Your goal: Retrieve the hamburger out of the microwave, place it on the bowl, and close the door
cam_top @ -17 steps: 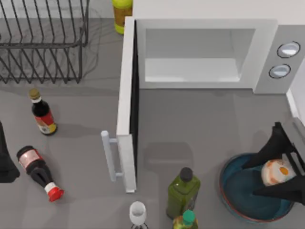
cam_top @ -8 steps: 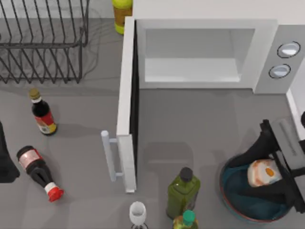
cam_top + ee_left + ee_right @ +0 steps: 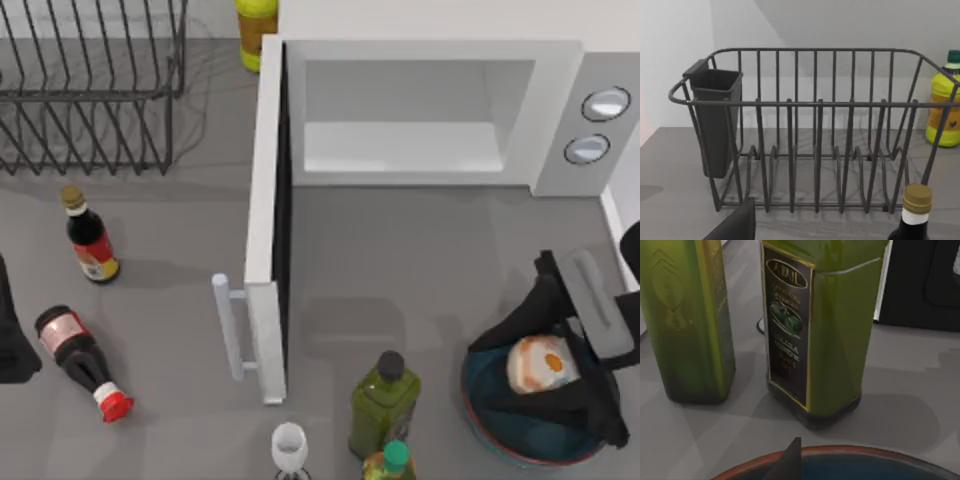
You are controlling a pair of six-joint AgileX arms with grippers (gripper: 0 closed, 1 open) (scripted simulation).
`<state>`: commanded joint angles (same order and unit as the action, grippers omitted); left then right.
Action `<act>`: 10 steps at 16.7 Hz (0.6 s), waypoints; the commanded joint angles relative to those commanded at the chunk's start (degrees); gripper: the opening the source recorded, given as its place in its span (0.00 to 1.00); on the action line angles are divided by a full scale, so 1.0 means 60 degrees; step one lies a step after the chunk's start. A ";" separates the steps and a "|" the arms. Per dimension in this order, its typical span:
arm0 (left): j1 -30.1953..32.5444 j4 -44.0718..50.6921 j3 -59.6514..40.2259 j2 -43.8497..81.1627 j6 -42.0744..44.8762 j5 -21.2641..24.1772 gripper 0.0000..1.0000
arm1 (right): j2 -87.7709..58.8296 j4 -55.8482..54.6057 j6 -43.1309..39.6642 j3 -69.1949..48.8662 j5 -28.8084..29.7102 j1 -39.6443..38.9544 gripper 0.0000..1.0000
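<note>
— Where have we got the hamburger [image 3: 541, 363]?

— Over the bowl [image 3: 478, 405], at the table's near right corner. Our right gripper [image 3: 549, 370] has its two dark fingers [image 3: 515, 325] clamped on either side of it, inside the bowl's reddish rim.

— What sits beside the bowl?

— Two green bottles [image 3: 815, 325] stand just to its left, with a small white-capped thing near them at the front edge. From the right wrist the bottles rise just beyond the bowl's rim.

— And farther back?

— The door [image 3: 268, 225] stands swung wide open, handle toward the left. Behind it the microwave [image 3: 430, 110] shows a pale, bare cavity.

— Our left arm?

— Parked at the table's left edge; we cannot tell the state of the left gripper [image 3: 737, 226]. It faces a wire dish rack [image 3: 810, 130] at the far left.
</note>
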<state>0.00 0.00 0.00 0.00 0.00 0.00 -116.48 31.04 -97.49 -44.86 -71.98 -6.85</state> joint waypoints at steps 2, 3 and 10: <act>0.0000 0.0000 0.0000 0.0000 0.0000 0.0000 1.00 | 0.0000 0.0000 0.0000 0.0000 0.0000 0.0000 0.15; 0.0000 0.0000 0.0000 0.0000 0.0000 0.0000 1.00 | 0.0000 0.0000 0.0000 0.0000 0.0000 0.0000 0.23; 0.0000 0.0000 0.0000 0.0000 0.0000 0.0000 1.00 | 0.0000 0.0000 0.0000 0.0000 0.0000 0.0000 0.75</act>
<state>0.00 0.00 0.00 0.00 0.00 0.00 -116.48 31.04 -97.49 -44.86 -71.98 -6.85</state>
